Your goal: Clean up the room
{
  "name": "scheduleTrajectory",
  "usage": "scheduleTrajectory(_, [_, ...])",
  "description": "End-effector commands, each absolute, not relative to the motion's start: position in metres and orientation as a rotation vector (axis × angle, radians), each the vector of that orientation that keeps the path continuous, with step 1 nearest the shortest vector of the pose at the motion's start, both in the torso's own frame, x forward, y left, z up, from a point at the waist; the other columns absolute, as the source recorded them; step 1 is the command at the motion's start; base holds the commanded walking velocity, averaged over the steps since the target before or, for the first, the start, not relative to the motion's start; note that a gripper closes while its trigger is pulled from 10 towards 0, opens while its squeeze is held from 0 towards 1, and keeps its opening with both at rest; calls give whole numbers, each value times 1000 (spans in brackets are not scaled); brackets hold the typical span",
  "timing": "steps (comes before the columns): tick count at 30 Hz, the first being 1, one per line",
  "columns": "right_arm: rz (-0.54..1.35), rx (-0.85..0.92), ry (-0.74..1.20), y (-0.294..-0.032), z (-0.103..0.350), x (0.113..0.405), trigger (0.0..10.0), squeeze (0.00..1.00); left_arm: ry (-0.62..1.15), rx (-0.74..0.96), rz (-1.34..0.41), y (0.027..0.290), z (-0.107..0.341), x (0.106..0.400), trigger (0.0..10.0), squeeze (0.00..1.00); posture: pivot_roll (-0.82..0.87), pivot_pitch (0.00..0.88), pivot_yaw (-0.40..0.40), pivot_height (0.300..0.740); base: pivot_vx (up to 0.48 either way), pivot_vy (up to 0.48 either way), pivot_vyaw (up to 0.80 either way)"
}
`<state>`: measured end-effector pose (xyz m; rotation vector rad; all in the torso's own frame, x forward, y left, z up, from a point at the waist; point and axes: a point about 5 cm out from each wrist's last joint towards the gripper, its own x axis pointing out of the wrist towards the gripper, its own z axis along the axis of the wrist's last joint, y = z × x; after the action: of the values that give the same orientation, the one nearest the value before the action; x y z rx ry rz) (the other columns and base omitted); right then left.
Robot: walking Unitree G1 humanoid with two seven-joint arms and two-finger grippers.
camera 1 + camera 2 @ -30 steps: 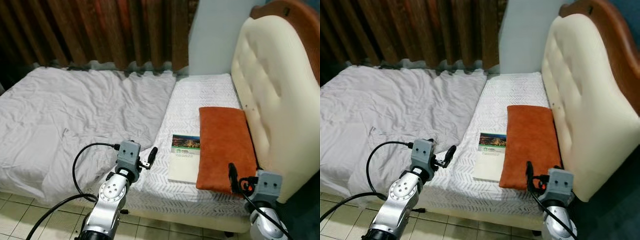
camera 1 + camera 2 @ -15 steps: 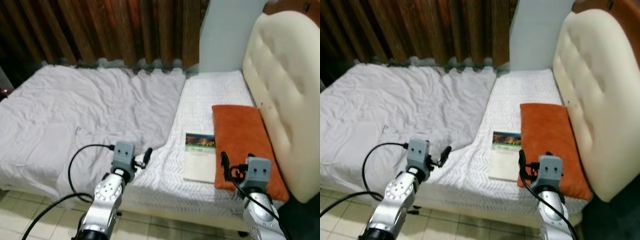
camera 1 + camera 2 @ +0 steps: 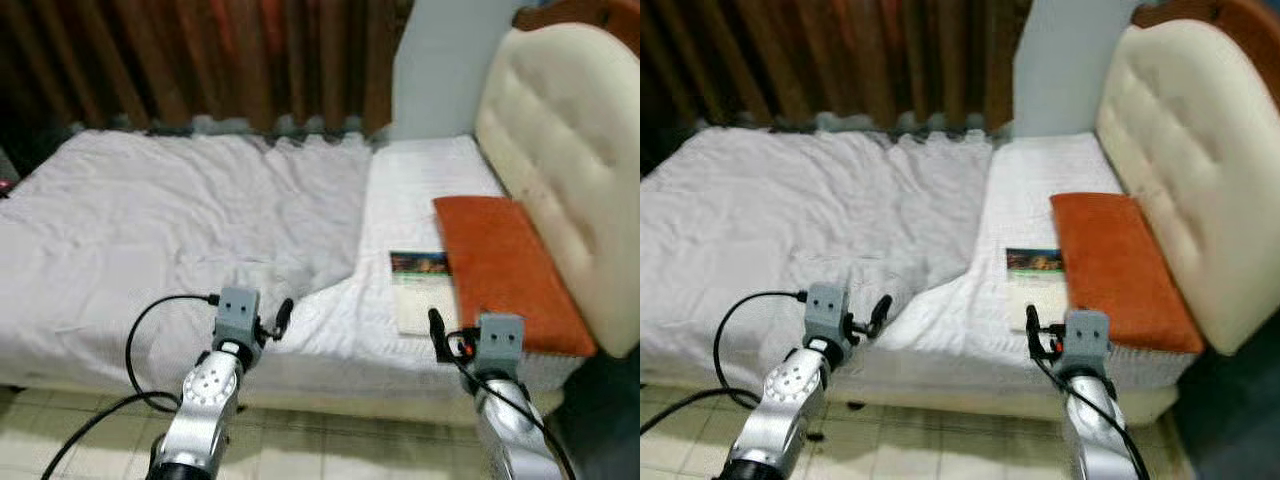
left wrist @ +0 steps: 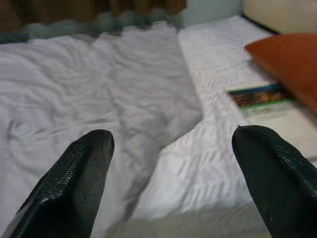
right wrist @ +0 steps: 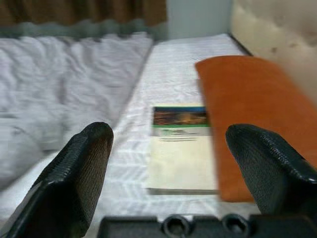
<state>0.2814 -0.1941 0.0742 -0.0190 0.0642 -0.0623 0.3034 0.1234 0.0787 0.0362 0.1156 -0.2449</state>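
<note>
A book (image 3: 420,288) with a green and white cover lies flat on the bare mattress (image 3: 425,190), touching an orange cushion (image 3: 503,270) that rests against the cream headboard (image 3: 560,170). A crumpled white sheet (image 3: 170,220) covers the bed's left part. My left gripper (image 3: 281,316) hovers open at the bed's front edge, over the sheet's corner; its fingers (image 4: 84,168) hold nothing. My right gripper (image 3: 436,326) is open just before the book's (image 5: 181,144) near edge, level with the mattress, its fingers (image 5: 81,163) also holding nothing.
Dark brown curtains (image 3: 200,60) hang behind the bed, beside a pale wall strip (image 3: 435,70). Tiled floor (image 3: 70,425) runs along the bed's front. A black cable (image 3: 150,340) loops off my left arm.
The whole picture has shifted, so the camera moved; the bed sits a little higher in view. My right gripper now stands before the book instead of the cushion's front corner. Both grippers stay open.
</note>
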Motion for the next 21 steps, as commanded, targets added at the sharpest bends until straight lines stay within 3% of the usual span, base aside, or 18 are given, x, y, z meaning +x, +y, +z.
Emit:
scheduleTrajectory(1, [-83, -8, 116, -201, 63, 275, 10000, 0, 117, 42, -268, 113, 78, 302, 10000, 0, -71, 75, 41, 740, 0, 480, -788])
scheduleTrajectory(8, [-24, -46, 17, -198, 74, 268, 10000, 0, -53, 54, -211, 131, 106, 290, 10000, 0, -54, 63, 38, 740, 0, 480, -782])
scheduleTrajectory(12, [4, -45, 15, -197, 73, 263, 10000, 0, -55, 51, -189, 139, 109, 284, 10000, 0, -41, 49, 33, 740, 0, 480, -747])
scheduleTrajectory(17, [26, -38, 27, -192, 71, 270, 10000, 0, 0, 69, -201, 134, 100, 291, 10000, 0, -34, 36, 28, 740, 0, 461, 0])
scheduleTrajectory(21, [59, -23, 18, -185, 76, 280, 10000, 0, 3, 81, -205, 128, 103, 296, 10000, 0, -33, 33, 25, 740, 0, 0, 0])
